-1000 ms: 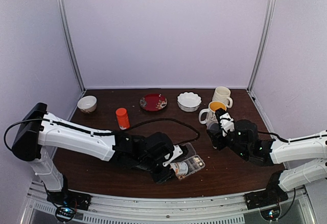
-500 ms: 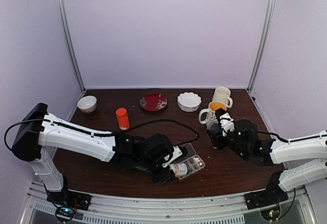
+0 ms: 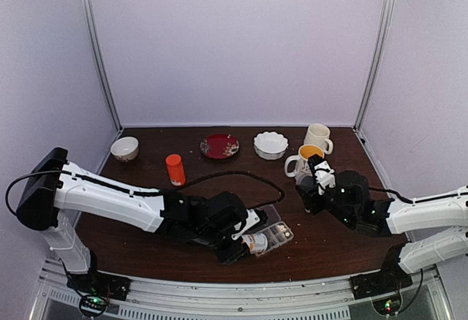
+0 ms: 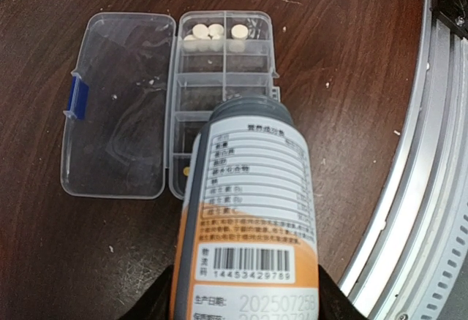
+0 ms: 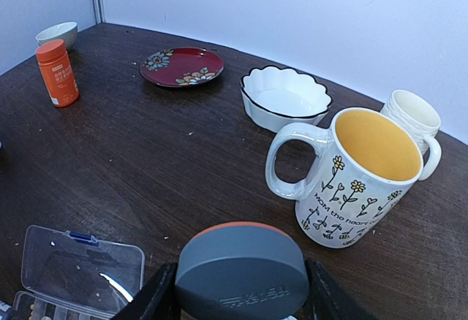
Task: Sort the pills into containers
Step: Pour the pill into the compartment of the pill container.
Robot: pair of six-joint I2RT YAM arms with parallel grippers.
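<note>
White pills [image 4: 214, 31] lie in both compartments at the top end of the clear box [image 4: 121, 108]; a yellowish pill shows in a lower one. My left end effector [image 4: 245, 302] pinches a bottle [image 4: 252, 188] over it, and my right end effector [image 5: 238, 291] pinches a grey cap [image 5: 241, 265].

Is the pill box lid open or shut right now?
Open. The lid lies flat on the table beside the compartments, its blue latch on the outer edge. White pills sit uncovered in the end compartments.
</note>
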